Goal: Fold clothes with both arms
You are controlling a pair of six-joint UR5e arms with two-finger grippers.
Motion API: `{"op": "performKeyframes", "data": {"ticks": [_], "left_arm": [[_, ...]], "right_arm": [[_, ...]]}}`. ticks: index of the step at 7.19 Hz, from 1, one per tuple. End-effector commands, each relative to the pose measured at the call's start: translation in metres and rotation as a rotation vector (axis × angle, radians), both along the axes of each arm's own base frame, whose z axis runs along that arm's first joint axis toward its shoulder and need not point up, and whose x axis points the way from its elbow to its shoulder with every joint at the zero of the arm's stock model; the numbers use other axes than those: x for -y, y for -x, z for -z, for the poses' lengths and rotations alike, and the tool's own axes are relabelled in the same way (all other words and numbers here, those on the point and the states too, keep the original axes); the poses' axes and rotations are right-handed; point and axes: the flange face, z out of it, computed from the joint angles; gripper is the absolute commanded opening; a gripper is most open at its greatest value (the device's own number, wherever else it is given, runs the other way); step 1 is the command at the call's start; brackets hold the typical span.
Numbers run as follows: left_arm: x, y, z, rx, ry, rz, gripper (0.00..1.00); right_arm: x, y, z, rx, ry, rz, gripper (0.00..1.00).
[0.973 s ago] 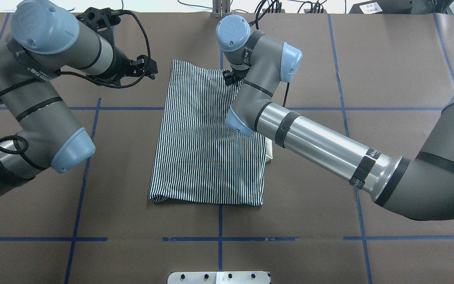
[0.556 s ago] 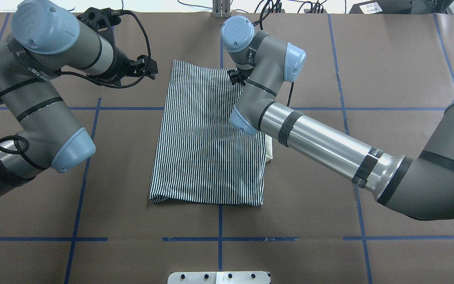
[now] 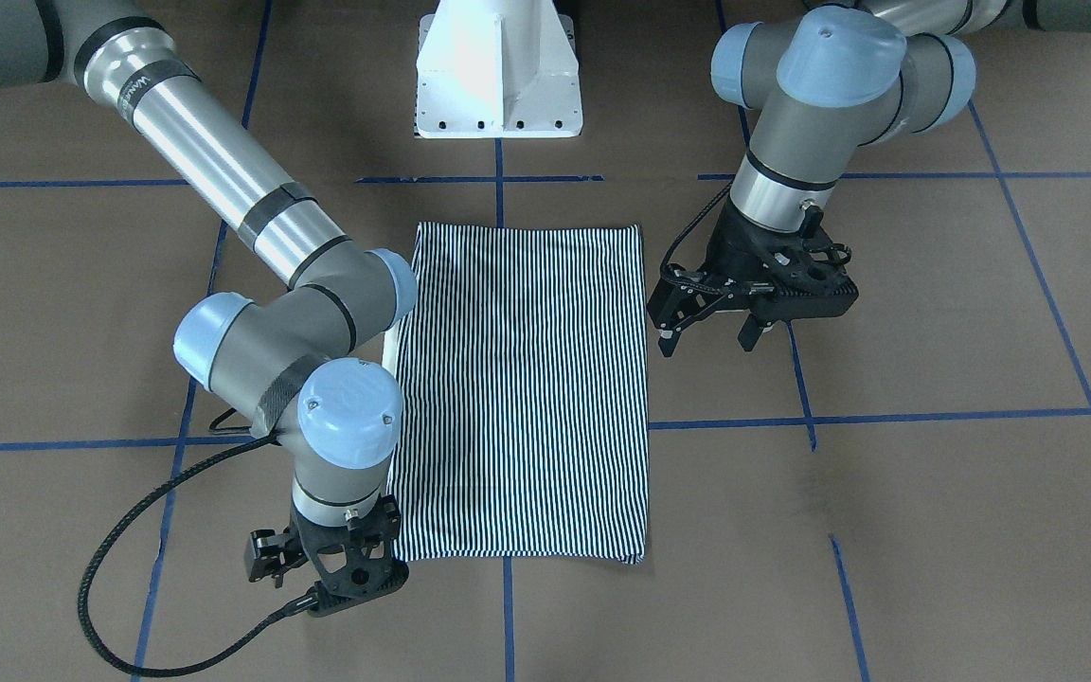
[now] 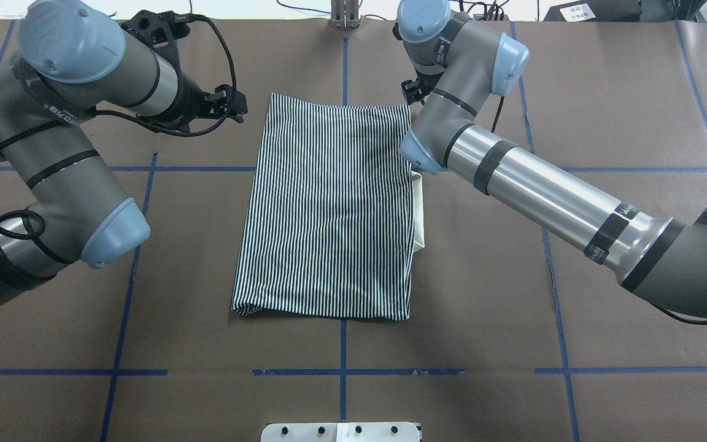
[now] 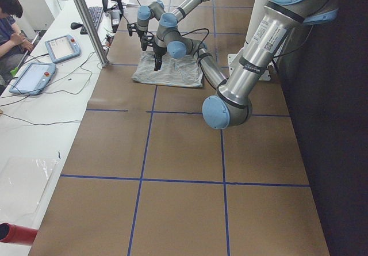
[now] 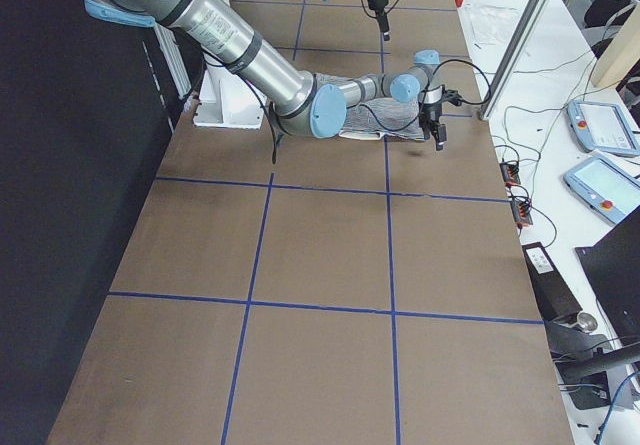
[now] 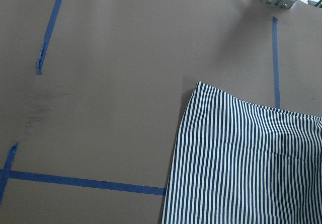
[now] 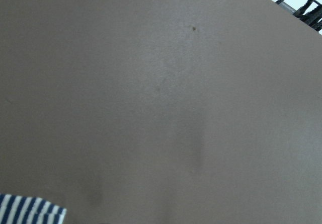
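Observation:
The striped polo shirt (image 4: 329,209) lies folded into a flat rectangle in the middle of the table, with a strip of cream collar (image 4: 417,209) sticking out at its right edge. My left gripper (image 3: 706,343) is open and empty. It hovers just off the shirt's far left corner, which shows in the left wrist view (image 7: 251,163). My right gripper (image 4: 412,92) is beside the far right corner, off the cloth. Its fingers show in the front view, and it is open. The right wrist view shows only a shirt corner (image 8: 30,211).
The white pedestal base (image 3: 498,71) stands at the robot side. Blue tape lines (image 4: 341,372) cross the brown table. In the exterior left view a person (image 5: 11,14) sits by a side bench with tablets (image 5: 62,48).
My right arm has moved right and away from the shirt's far right corner, and its gripper is now off the cloth. The left arm and the shirt have stayed put.

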Motion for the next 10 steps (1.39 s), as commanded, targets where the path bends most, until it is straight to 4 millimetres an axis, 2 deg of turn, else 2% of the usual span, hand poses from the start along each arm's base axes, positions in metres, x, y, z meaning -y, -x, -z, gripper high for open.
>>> {"op": "performKeyframes", "data": {"ticks": [1,2,3,4,5,6,7,8,9,10], "left_arm": [[-0.001,0.001,-0.002,-0.001,0.000,0.000,1.00],[-0.005,0.001,0.000,-0.009,-0.001,-0.005,1.00],[-0.024,0.005,-0.020,-0.029,0.054,-0.049,1.00],[-0.055,0.025,-0.021,-0.107,0.149,-0.059,1.00],[-0.077,0.017,-0.018,-0.154,0.254,-0.016,1.00],[-0.107,-0.016,-0.015,-0.177,0.354,0.028,1.00],[-0.149,-0.068,-0.020,-0.160,0.402,0.096,1.00],[-0.192,-0.111,-0.029,-0.136,0.436,0.155,1.00],[-0.214,-0.128,-0.047,-0.092,0.482,0.202,0.99],[-0.226,-0.138,-0.056,-0.055,0.495,0.232,0.97]], "right_arm": [[-0.003,-0.014,0.038,0.103,0.004,0.041,1.00],[-0.020,-0.020,0.061,0.145,0.053,0.075,1.00],[-0.050,-0.034,0.087,0.205,0.152,0.050,1.00],[-0.082,-0.050,0.090,0.309,0.249,0.029,1.00],[-0.111,-0.064,0.082,0.353,0.276,-0.014,1.00],[-0.147,-0.068,0.073,0.389,0.324,-0.060,1.00],[-0.179,-0.071,0.071,0.423,0.364,-0.094,1.00],[-0.197,-0.071,0.076,0.449,0.394,-0.121,1.00],[-0.206,-0.067,0.077,0.456,0.414,-0.136,1.00],[-0.210,-0.062,0.076,0.454,0.422,-0.139,1.00]]}}
